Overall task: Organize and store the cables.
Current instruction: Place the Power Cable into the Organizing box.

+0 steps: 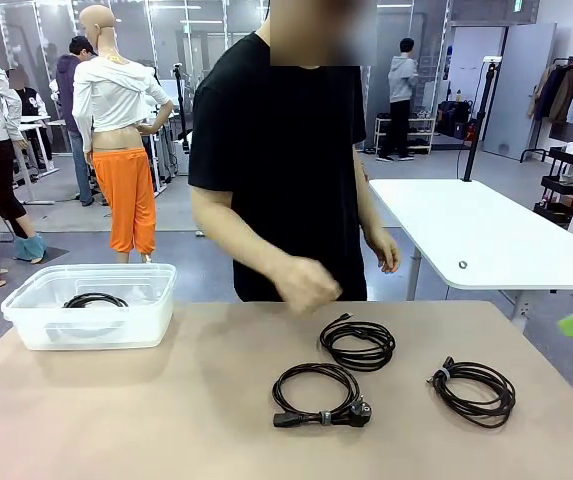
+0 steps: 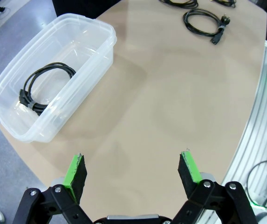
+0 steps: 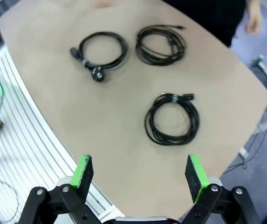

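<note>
Progress: one cable in the tub, three cables left on the bench; left end effector and right end effector wide open, empty.

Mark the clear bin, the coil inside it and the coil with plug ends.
clear bin (image 1: 126,335): front view, on its front wall.
coil in the bin (image 2: 54,66): left wrist view, on its upper strands.
plug-ended coil (image 1: 359,410): front view, on its plug.
</note>
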Controlling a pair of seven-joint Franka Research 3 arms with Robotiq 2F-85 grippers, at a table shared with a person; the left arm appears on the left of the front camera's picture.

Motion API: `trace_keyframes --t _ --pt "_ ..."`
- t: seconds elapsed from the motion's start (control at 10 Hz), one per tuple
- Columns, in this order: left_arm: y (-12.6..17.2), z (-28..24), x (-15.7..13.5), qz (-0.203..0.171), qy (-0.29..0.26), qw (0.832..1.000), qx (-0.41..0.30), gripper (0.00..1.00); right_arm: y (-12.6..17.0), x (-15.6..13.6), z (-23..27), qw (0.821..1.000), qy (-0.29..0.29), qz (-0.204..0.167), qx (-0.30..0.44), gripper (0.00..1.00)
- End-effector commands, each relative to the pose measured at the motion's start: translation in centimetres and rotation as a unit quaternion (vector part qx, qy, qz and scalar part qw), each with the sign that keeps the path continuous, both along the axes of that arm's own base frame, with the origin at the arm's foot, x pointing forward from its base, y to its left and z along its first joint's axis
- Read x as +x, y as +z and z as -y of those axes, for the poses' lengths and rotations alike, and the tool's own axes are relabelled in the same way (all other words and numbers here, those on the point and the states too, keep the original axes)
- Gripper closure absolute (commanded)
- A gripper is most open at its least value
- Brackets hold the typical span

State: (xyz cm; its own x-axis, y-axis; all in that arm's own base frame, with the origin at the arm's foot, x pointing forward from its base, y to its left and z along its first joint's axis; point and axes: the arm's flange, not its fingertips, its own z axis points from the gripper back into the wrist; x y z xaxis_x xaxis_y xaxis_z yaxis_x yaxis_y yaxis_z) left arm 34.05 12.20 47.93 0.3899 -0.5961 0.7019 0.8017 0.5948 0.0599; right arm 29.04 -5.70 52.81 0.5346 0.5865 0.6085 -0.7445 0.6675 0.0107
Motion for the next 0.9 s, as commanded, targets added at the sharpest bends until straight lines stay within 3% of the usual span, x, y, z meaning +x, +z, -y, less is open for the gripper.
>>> trace_keyframes --t 0.0,0.5,0.8 --pt "0.0 0.1 0.3 -0.002 0.009 1.000 0.004 0.00 0.2 2.8 -4.1 0.998 0.046 -0.010 -0.050 0.00" --pt "0.0 0.1 0.3 -0.002 0.009 1.000 0.004 0.00 -3.3 7.9 -18.2 0.963 0.230 -0.015 -0.137 0.00" --pt "0.0 0.1 0.3 -0.002 0.009 1.000 0.004 0.00 -8.2 8.9 -24.9 0.933 0.312 -0.055 -0.170 0.00"
